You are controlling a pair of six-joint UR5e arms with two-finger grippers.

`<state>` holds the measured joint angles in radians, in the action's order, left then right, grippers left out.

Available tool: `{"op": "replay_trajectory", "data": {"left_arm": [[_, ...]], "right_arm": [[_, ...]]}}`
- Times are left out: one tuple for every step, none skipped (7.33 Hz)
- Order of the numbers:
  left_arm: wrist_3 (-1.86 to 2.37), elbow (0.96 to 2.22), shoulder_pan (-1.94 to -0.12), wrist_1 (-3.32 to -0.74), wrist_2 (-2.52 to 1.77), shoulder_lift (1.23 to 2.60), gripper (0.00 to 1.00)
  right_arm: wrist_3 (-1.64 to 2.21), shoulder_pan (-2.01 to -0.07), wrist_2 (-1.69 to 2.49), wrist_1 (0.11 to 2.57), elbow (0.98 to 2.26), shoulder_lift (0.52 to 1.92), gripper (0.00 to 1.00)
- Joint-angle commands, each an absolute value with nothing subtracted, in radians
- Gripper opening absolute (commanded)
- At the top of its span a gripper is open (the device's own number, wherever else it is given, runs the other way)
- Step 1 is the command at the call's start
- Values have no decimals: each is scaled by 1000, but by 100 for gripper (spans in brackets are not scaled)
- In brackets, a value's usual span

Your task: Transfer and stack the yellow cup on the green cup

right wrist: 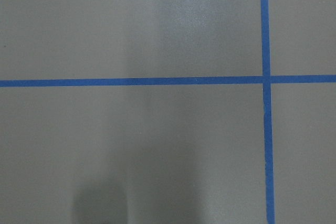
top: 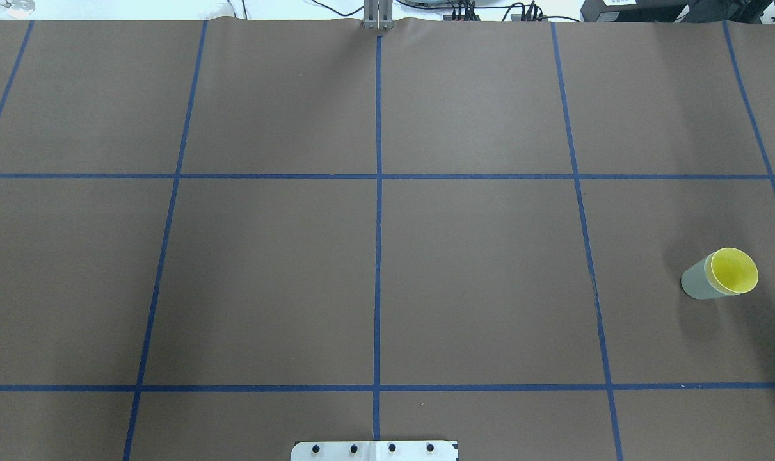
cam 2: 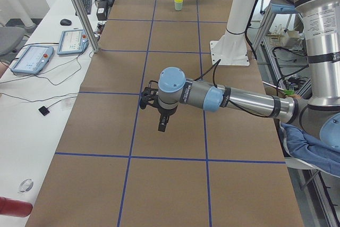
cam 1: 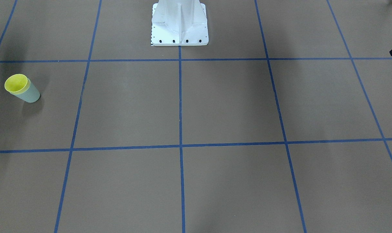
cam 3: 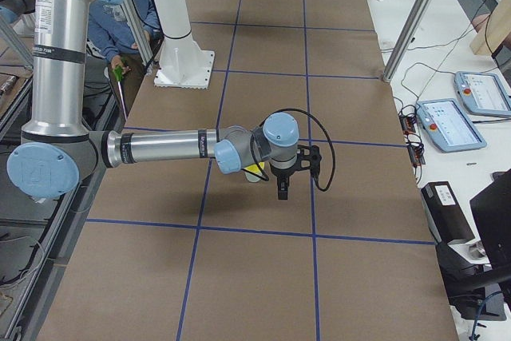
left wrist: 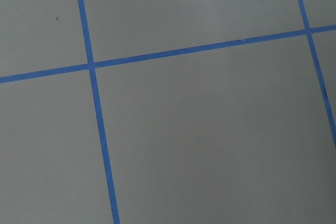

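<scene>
Nested upright on the tabletop [top: 477,275], far to the robot's right: yellow cup [top: 735,270] seated inside green cup [top: 697,285], yellow rim showing above. Pointing down over the tabletop, left gripper [cam 2: 162,125] and right gripper [cam 3: 281,189] (each seen only from a side view); open or closed, cannot tell for either.

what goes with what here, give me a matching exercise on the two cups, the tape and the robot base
1 yellow cup
2 green cup
3 blue tape
4 robot base

A grid lines on the table
B nested inside another cup
C white bolted plate
D upright, holding another cup

Pairs: 1-B, 2-D, 3-A, 4-C
</scene>
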<state>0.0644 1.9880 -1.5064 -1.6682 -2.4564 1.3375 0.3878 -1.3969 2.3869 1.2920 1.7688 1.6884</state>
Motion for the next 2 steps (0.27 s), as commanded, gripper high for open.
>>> {"op": "replay_trajectory", "data": {"left_arm": [[64, 2006, -1508, -1666, -2456, 1326, 100], [64, 2011, -1506, -1664, -2457, 1319, 100]], "right_arm": [[388, -1396, 2385, 1292, 1766, 1675, 100], [388, -1396, 2387, 1293, 1761, 1683, 100]]}}
